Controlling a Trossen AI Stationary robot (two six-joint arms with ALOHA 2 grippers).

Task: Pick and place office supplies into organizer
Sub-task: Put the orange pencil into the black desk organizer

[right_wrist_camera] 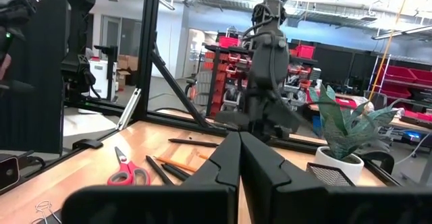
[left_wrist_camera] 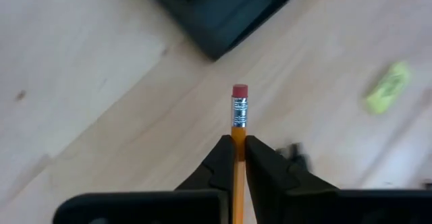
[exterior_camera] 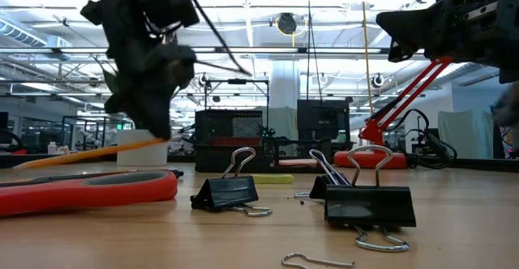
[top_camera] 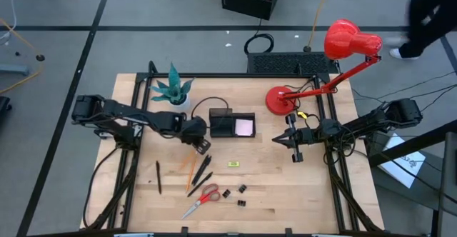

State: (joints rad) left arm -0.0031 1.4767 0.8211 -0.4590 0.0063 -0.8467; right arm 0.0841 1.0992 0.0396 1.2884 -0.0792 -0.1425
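My left gripper (top_camera: 201, 147) hovers just in front of the black organizer (top_camera: 231, 124), shut on an orange pencil (left_wrist_camera: 239, 126). A pink sticky-note pad (top_camera: 244, 127) lies in the organizer. On the table near the front lie another pencil (top_camera: 187, 165), black pens (top_camera: 201, 175), red-handled scissors (top_camera: 203, 197), binder clips (top_camera: 241, 189) and a small yellow piece (top_camera: 233, 164). My right gripper (top_camera: 297, 155) waits shut at the right, above the table, with nothing in it. My left gripper pinches the pencil's shaft (left_wrist_camera: 239, 143) between its two fingers, just behind the metal band and pink eraser (left_wrist_camera: 239, 91), which stick out past the fingertips. The fingers slant steeply down from above. In the low view the pencil (exterior_camera: 89, 151) slopes, with its eraser end up by the fingers.
A teal potted plant (top_camera: 172, 91) stands at the back left. A red desk lamp (top_camera: 335, 51) and a black keyboard (top_camera: 289, 63) are at the back right. Bare wood lies between the organizer and my right gripper.
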